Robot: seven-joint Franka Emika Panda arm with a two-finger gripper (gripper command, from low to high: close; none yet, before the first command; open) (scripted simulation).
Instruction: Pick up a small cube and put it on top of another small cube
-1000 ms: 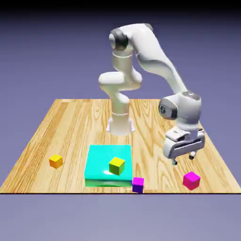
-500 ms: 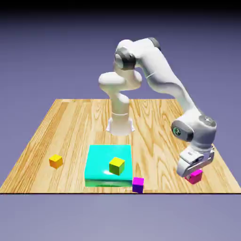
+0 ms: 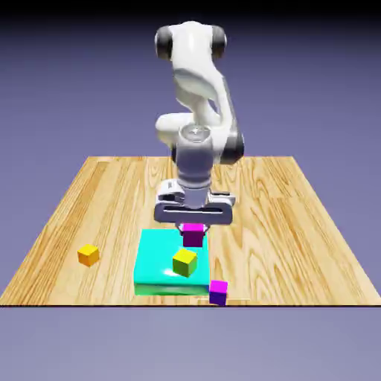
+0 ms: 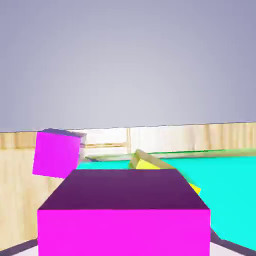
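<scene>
Nearest to us, the purple-violet cube (image 3: 218,292) lay on the wooden table (image 3: 298,223) at its front edge, just beside the front corner of the flat teal block (image 3: 156,260) on the exterior view's right. On top of that block sat the yellow cube (image 3: 184,262), towards its front. Above and a little behind it we saw the gripper (image 3: 193,231) pointing down, its jaws closed tight on the magenta-pink cube (image 3: 193,234), which hung clear of the block, above the yellow cube and not touching it. In the hand view this pink cube (image 4: 124,212) filled the lower part of the picture between the fingers, with the yellow cube (image 4: 150,165) showing behind it. The orange cube (image 3: 88,255) lay alone, well apart on the exterior view's left.
</scene>
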